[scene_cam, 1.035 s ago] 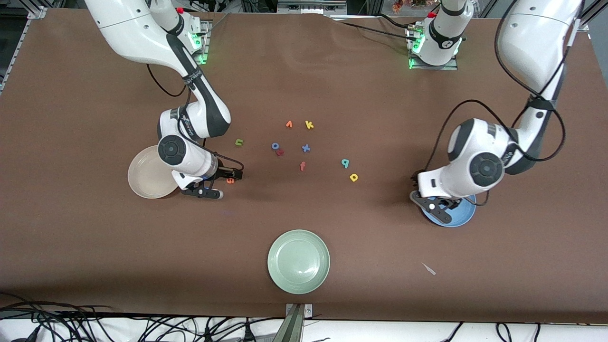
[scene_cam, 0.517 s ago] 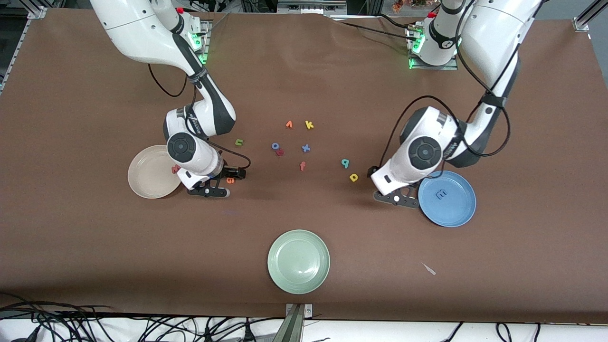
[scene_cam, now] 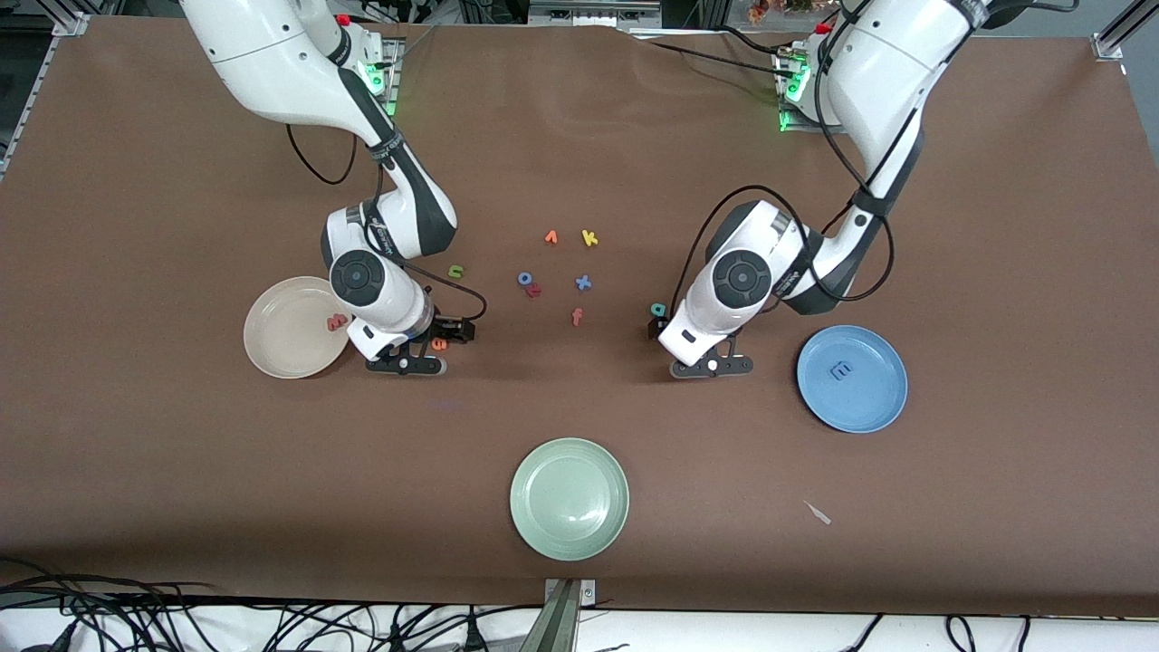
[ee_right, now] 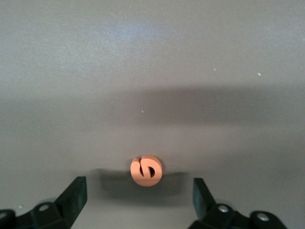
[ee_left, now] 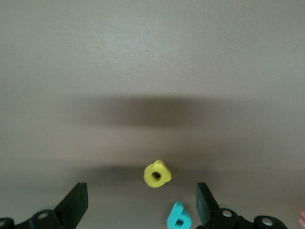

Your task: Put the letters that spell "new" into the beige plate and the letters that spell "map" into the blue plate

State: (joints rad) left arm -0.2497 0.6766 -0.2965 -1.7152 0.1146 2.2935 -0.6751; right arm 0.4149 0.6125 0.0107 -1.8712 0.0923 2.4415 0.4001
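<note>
Over the table's middle zone, both grippers are seen low with fingers spread wide and nothing pinched. The right gripper (scene_cam: 438, 345) is placed around the orange e (scene_cam: 439, 344), which lies on the table between the fingers (ee_right: 71, 195), untouched; in the right wrist view the e (ee_right: 146, 170) is centred in the gap. The left gripper (scene_cam: 672, 337) is positioned over the yellow a (ee_left: 157, 173), which is hidden by the arm in the front view; in the left wrist view the a is seen on the table between the spread fingers (ee_left: 74, 202), apart from both. The teal p (scene_cam: 658, 311) lies just beside the a, by the left gripper's edge.

On the beige plate (scene_cam: 272, 349), at the right arm's end, the pink w (scene_cam: 338, 321) is found. On the blue plate (scene_cam: 869, 403), at the left arm's end, the blue m (scene_cam: 842, 370) is found. The green n (scene_cam: 456, 271) lies on the table, farther from the camera than the e.

A loose cluster is left mid-table: orange v (scene_cam: 550, 237), yellow k (scene_cam: 589, 238), blue o (scene_cam: 524, 279) touching a red letter (scene_cam: 534, 291), blue x (scene_cam: 583, 282), orange f (scene_cam: 576, 317). The green plate (scene_cam: 543, 525) sits nearest the camera, holding nothing visible.
</note>
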